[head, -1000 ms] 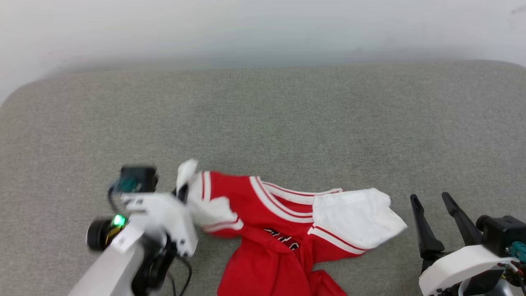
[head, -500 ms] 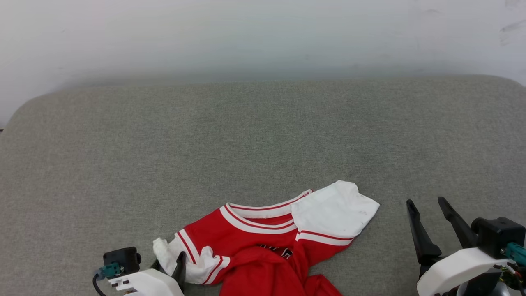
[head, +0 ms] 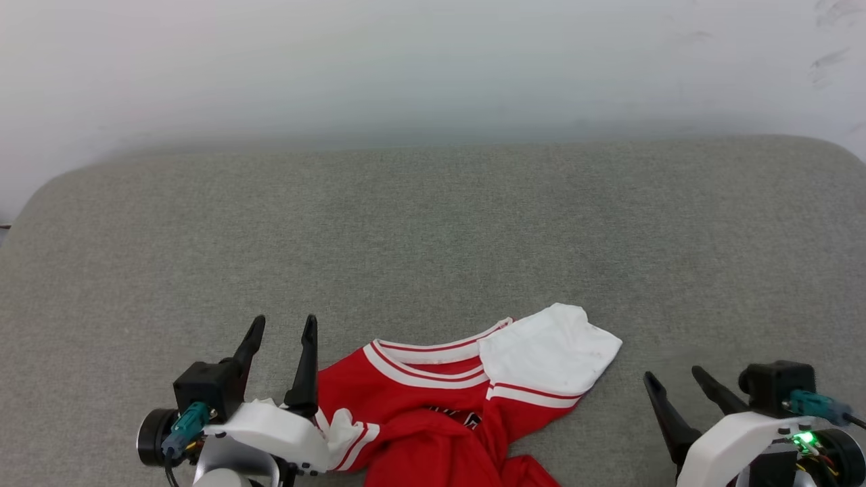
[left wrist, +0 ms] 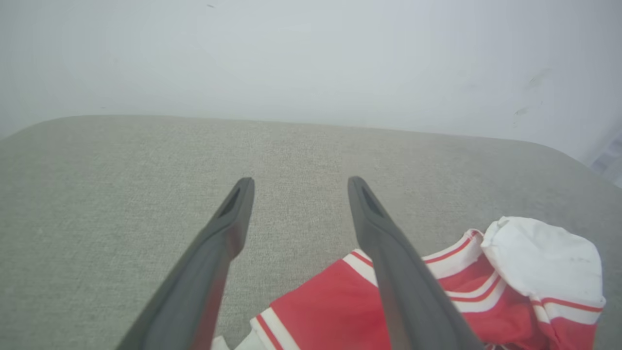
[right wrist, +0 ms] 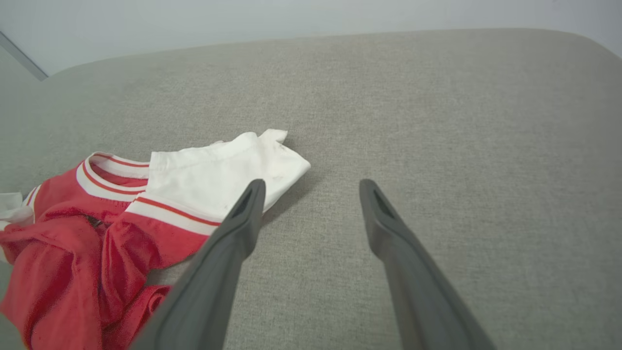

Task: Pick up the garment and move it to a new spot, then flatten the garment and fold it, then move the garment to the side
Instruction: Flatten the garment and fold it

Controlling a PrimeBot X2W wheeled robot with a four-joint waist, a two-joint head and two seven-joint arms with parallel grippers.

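Observation:
The garment, a red jersey with white sleeves and striped trim, lies crumpled on the grey fabric surface near the bottom middle of the head view. One white sleeve spreads to its right. My left gripper stands open just left of the garment, nothing between its fingers. In the left wrist view the garment lies below and to the right of that gripper. My right gripper is open to the right of the garment, apart from it. In the right wrist view the garment lies left of this gripper.
The grey fabric surface stretches wide behind the garment up to a pale wall. Its rounded corners show at the far left and far right.
My left gripper has let go of the white sleeve end, opened wide and drawn back to the garment's left. The garment still lies crumpled. The head camera has tilted.

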